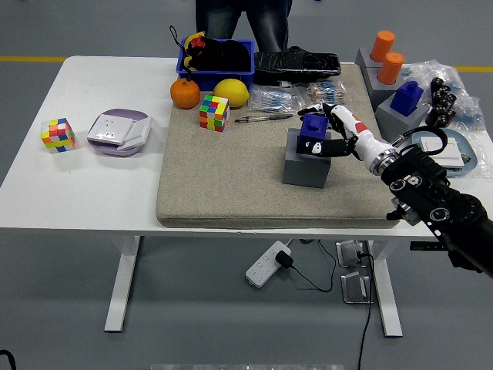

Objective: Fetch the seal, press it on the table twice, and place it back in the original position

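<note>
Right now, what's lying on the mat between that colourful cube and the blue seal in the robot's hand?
In the head view, a pen lies on the mat between the colourful cube and the blue seal held by the right hand.

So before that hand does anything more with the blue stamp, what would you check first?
1. Right hand closed on the blue block-shaped seal: ok.
2. Seal clear of its grey square base: cannot tell; it looks tilted at the base's top.
3. Bare beige felt mat in front for pressing: ok.
4. Multicoloured puzzle cube and black pen apart from that spot: ok.
5. Person at the far side, no hands over the mat: ok.
6. Left hand: not visible, cannot tell.
</note>
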Controlling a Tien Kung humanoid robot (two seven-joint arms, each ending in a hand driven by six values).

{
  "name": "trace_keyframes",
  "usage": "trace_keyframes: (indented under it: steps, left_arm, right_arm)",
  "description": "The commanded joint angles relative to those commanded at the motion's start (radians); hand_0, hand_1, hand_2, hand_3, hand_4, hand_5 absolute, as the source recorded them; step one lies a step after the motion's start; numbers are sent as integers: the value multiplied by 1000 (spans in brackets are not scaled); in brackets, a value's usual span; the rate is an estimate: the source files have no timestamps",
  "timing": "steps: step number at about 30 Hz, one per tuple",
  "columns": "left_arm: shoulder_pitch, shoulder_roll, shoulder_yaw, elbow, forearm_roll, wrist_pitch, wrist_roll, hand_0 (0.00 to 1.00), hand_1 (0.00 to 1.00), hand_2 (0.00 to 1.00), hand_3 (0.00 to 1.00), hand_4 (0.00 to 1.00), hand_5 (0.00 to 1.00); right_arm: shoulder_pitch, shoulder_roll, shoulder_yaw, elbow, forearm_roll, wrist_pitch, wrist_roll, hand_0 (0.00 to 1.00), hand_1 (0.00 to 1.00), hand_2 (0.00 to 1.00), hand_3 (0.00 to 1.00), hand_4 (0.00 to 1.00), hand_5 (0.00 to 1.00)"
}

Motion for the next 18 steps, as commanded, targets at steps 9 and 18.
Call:
trace_keyframes:
  steps: [9, 18]
  left_arm:
    - [3, 0, -1, 0, 0, 0, 0, 821, 789, 750, 812, 717, 353]
    - [4, -1, -2, 1, 0, 0, 0, 821, 788, 750, 813, 715, 352]
  right_arm:
    - [1, -5, -3, 6, 1, -12, -2, 757, 694, 683, 656, 795, 2]
    - [1, -3, -1, 19, 3, -17, -4, 559, 453, 479, 482, 756, 2]
